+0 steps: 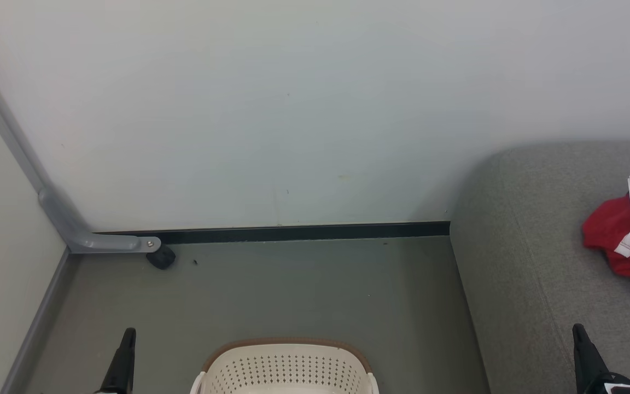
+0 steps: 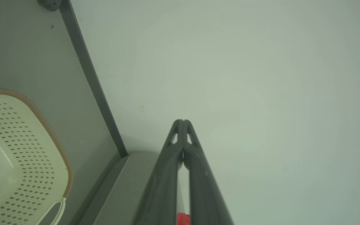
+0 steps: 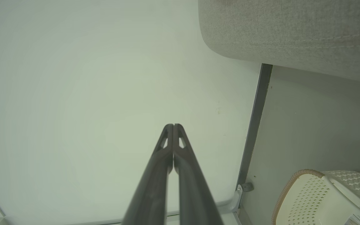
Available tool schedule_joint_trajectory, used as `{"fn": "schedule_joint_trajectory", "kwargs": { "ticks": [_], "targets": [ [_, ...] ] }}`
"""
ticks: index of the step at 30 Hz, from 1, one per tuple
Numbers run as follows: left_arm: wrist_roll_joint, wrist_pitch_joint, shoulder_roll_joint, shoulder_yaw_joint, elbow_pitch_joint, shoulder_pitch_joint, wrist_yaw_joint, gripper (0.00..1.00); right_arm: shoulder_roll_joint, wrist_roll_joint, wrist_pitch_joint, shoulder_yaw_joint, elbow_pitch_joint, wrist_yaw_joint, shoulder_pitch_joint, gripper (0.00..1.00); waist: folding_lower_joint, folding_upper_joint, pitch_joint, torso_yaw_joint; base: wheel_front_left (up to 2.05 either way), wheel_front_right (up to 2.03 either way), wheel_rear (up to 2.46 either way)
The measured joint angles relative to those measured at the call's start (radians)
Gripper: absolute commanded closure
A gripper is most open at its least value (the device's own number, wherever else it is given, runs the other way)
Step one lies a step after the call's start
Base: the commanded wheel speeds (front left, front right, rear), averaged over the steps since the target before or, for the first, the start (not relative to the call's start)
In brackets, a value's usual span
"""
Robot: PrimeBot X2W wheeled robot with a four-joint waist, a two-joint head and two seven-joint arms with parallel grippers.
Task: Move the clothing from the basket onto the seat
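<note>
- Two tools show in your head view, both with the dark fingers pressed together and nothing between them. The left tool [image 1: 127, 335] is at the lower left, over the floor [image 1: 304, 290]. The right tool [image 1: 578, 329] is at the lower right, over the seat [image 1: 528, 284].
- In the left wrist view you see the left tool [image 2: 182, 122] closed tip to tip and pointing at the pale wall [image 2: 261, 78]. The right wrist view shows the same for the right tool [image 3: 173, 126].
- The clothing [image 1: 621, 246] is red with a white stripe and a white panel. It lies crumpled on the seat at the right edge of the head view, where the picture cuts it off. It is apart from the right tool, higher in that view.
- A small red patch [image 2: 183, 219] shows through the low gap between the left tool's fingers in the left wrist view. It lies behind them, and you cannot tell more about it.
- The basket [image 1: 287, 372] stands on the floor at the bottom middle of the head view, between the two tools. It is near the seat, with a strip of floor between them. You can see its brown rim and perforated wall.
- In the right wrist view the basket [image 3: 305, 197] has a paper label [image 3: 359, 218] inside it.
- A dark skirting strip [image 1: 304, 232] runs along the foot of the wall. A grey bracket [image 1: 91, 235] with a black wheel [image 1: 161, 257] sits in the left corner.
</note>
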Motion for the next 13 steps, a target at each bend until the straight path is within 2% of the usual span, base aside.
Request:
{"fn": "schedule_joint_trajectory", "kwargs": {
  "ticks": [13],
  "targets": [
    [0.000,0.000,0.000,0.000,0.000,0.000,0.000,1.00,0.000,0.000,0.000,0.000,0.000,0.000,0.000,1.00,0.0000,-0.0001,0.000,0.000,0.00,0.00,0.00]
  ]
}}
